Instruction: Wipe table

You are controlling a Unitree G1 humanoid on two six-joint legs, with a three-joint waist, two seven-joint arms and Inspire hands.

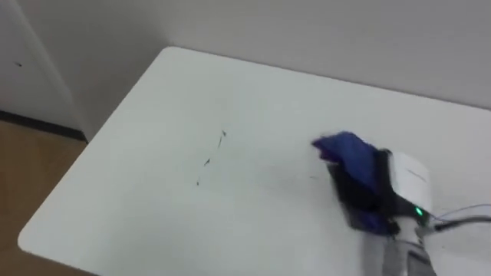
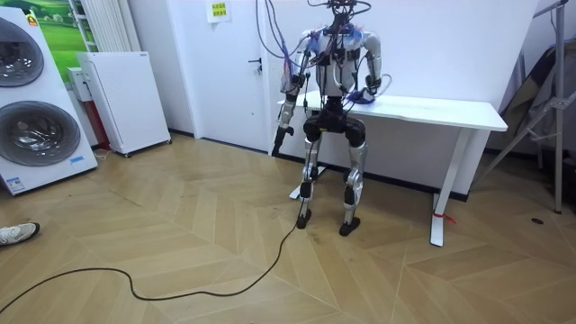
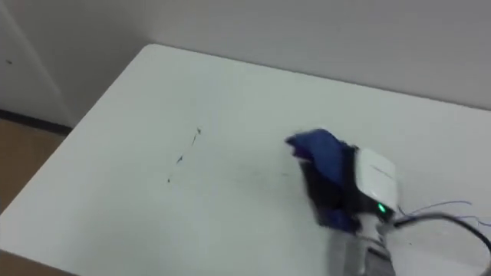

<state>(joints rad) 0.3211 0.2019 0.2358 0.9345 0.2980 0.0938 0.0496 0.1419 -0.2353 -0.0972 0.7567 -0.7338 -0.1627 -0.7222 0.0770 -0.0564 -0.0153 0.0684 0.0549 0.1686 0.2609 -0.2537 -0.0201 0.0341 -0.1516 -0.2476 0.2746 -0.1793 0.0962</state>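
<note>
Here we are at the white tabletop (image 1: 184, 100), and the right robot hand (image 1: 359, 190) is down on it, coming in from the lower right of the eye views. At that hand sits the blue cloth (image 1: 347, 147), bunched up against the surface, with blue poking out ahead of the hand on the far side and a bit more showing at its near edge. Is the hand clenching the cloth or just pressing on top of it? Too smeared to call, can't tell. To the left of the cloth, apart from it, there's a short scatter of thin dark marks (image 1: 209, 159) running in a slanted line across the white surface. The cloth isn't touching them. The tabletop's rounded left corners are in sight, with wooden floor (image 1: 31, 165) beyond the left edge and a pale wall (image 1: 307, 31) along the far side. Over to the room view: the robot stands upright on both feet at the room view's left end of the table, facing the wall, right arm reaching onto the surface. The left robot hand (image 2: 280, 135) hangs down by its side, clear of the table, wide open. Away at the room view's left stand washing machines (image 2: 31, 126) and a white cabinet (image 2: 126, 99).
</note>
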